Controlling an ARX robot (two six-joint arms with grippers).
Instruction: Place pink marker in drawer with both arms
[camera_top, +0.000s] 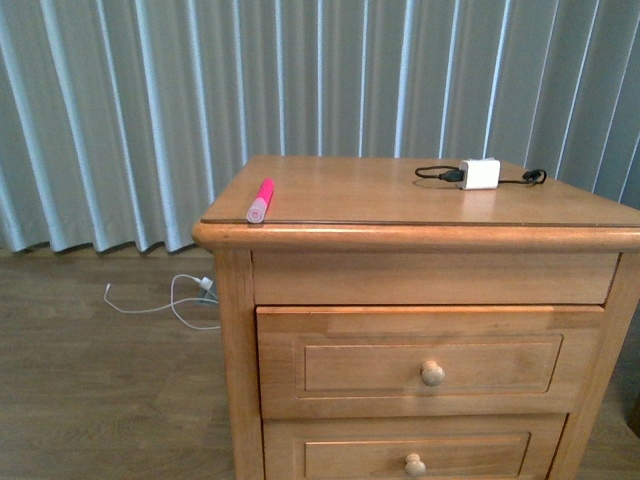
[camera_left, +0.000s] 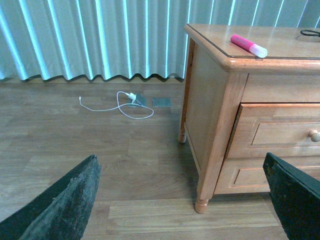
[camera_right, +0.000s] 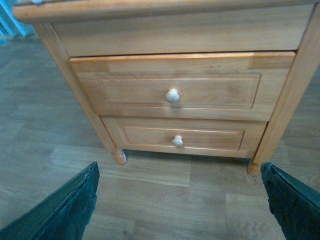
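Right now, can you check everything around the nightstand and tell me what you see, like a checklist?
Surface: nightstand top, glossy wood.
Job's things: pink marker lies near the top's front left corner; drawer shut.
Clutter: white charger block at the top's back right.
Grippers: left gripper open, empty; right gripper open, empty, facing the drawers.
Cables: black cable at the charger block; white cable on the floor.
Surroundings: pleated curtains, wood floor.
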